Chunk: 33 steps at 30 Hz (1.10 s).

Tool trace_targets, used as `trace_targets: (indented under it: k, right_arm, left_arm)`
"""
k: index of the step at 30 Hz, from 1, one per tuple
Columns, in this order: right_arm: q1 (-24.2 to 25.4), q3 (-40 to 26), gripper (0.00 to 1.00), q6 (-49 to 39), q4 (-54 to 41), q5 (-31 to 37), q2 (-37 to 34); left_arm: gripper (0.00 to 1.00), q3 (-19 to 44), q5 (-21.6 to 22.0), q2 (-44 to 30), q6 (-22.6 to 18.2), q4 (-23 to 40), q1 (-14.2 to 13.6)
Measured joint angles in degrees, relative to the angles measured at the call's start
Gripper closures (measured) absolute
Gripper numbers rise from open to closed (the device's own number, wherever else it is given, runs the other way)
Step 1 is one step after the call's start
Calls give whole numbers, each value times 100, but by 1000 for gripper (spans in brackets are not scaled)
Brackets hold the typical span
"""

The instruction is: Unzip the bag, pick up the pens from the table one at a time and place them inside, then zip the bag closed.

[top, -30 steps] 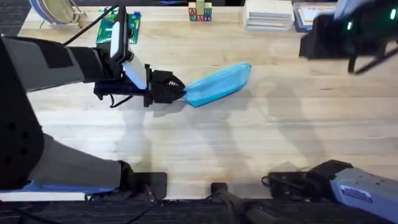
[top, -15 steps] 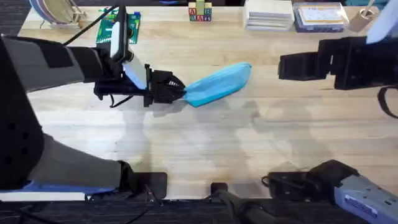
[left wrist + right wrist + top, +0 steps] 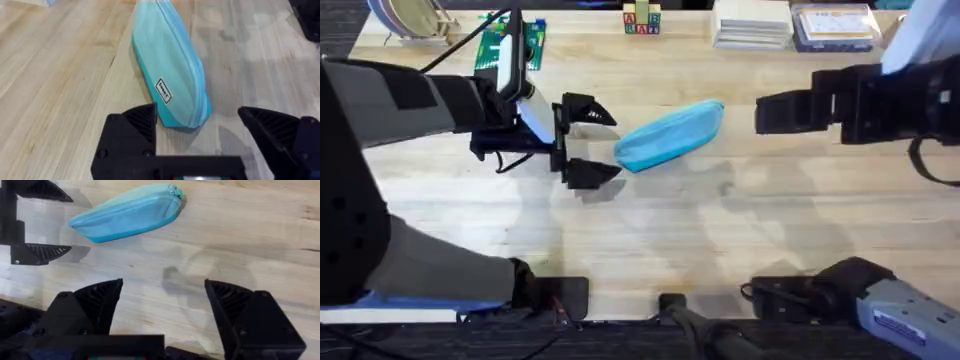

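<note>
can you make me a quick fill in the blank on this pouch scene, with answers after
1. The left gripper, near one end of the bag, has its fingers ____.
2. The bag lies on the wooden ____.
3. The colour of the bag is light ____.
4. The right gripper holds ____.

Missing words: open; table; blue; nothing

Bright, even overhead light; soft shadows on the table [image 3: 650, 220] (right arm's edges blurred); wrist views sharp.
</note>
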<state>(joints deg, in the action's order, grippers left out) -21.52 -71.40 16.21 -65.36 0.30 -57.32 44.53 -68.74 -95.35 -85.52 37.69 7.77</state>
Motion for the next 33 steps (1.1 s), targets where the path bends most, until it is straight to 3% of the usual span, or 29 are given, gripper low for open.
trace_targets:
  k: [17, 27, 29, 30, 33]
  right_arm:
    - [0, 2, 5, 0, -90, -15, -158]
    - [0, 2, 5, 0, -90, -17, -157]
    - [0, 2, 5, 0, -90, -17, -156]
    - [0, 2, 5, 0, -90, -17, -157]
    - [0, 2, 5, 0, -90, -17, -157]
  left_arm:
    - [4, 2, 150, 108, 2, -43, 20]
    - [5, 9, 842, 1987, 80, 583, 22]
    - [5, 9, 1030, 2390, 283, 722, 22]
    - [6, 9, 1271, 2972, 780, 857, 22]
    - [6, 9, 1541, 3532, 1535, 890, 22]
